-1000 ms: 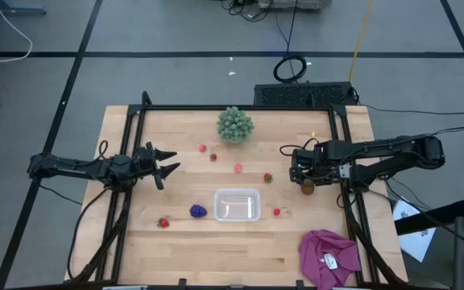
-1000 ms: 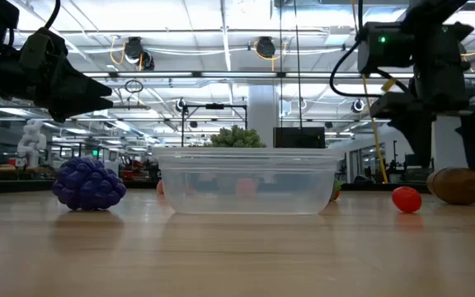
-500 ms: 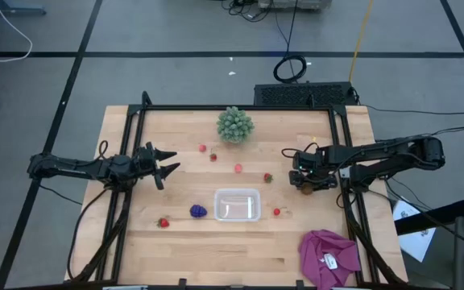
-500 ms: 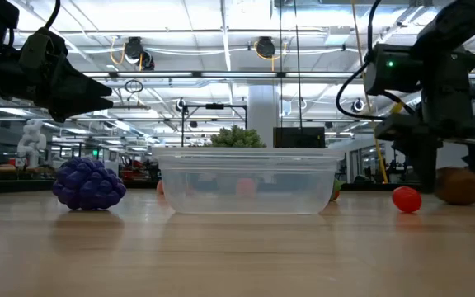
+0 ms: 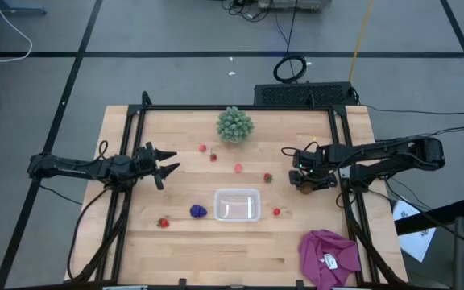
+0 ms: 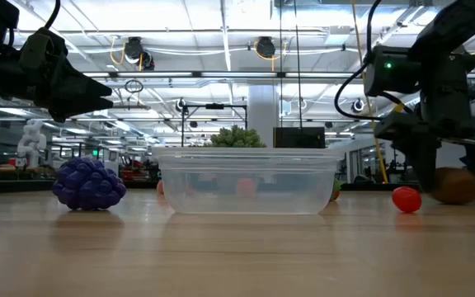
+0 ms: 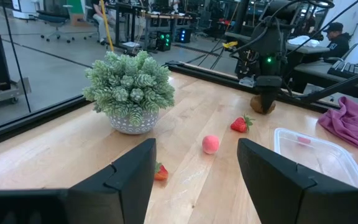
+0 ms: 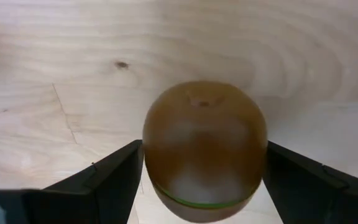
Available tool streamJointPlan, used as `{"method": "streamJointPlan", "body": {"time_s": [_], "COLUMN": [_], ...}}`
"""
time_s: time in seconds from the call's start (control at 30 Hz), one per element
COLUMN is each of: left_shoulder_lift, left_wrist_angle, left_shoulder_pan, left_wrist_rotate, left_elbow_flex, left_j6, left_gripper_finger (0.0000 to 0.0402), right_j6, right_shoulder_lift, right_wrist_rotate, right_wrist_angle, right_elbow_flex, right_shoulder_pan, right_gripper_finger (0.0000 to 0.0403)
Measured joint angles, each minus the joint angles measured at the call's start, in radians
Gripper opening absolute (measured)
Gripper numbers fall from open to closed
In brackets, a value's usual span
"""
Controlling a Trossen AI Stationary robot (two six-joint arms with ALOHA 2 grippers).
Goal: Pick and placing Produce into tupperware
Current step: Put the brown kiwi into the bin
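1. Straddling the brown kiwi [image 8: 204, 152], the right end effector [image 5: 304, 179] stands low over the bench [image 5: 176, 250], fingers [image 8: 114, 177] spread wide on either side; whether they touch it is hard to tell.
2. The kiwi lies on the wood, well to the right of the clear tupperware [image 5: 238, 205].
3. A purple grape cluster [image 5: 198, 211] sits just left of the tupperware; a red cherry [image 5: 277, 212] lies just right of it.
4. The left end effector [image 5: 166, 163] hovers at the left side, fingers apart, holding nothing.
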Motion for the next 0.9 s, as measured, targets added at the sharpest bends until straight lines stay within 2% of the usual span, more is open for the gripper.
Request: {"method": "streamJointPlan", "body": {"time_s": [0.33,0.77,0.9], "left_shoulder_lift": [0.000,0.000,0.000], "left_wrist_angle": [0.000,0.000,0.000], "left_shoulder_pan": [0.000,0.000,0.000], "left_wrist_rotate": [0.000,0.000,0.000], "left_elbow_flex": [0.000,0.000,0.000], "left_j6": [0.000,0.000,0.000], "left_gripper_finger": [0.0230,0.0230,0.0230], "right_j6": [-0.051,-0.055,-0.057], "right_shoulder_lift": [0.000,0.000,0.000], "right_wrist_rotate": [0.002,0.001,0.001], "right_wrist_angle": [0.000,0.000,0.002], "right_elbow_flex": [0.000,0.000,0.000], "right_shoulder_pan": [-0.054,-0.058,-0.058], "right_gripper_finger": [0.0302,0.0301,0.0288]}}
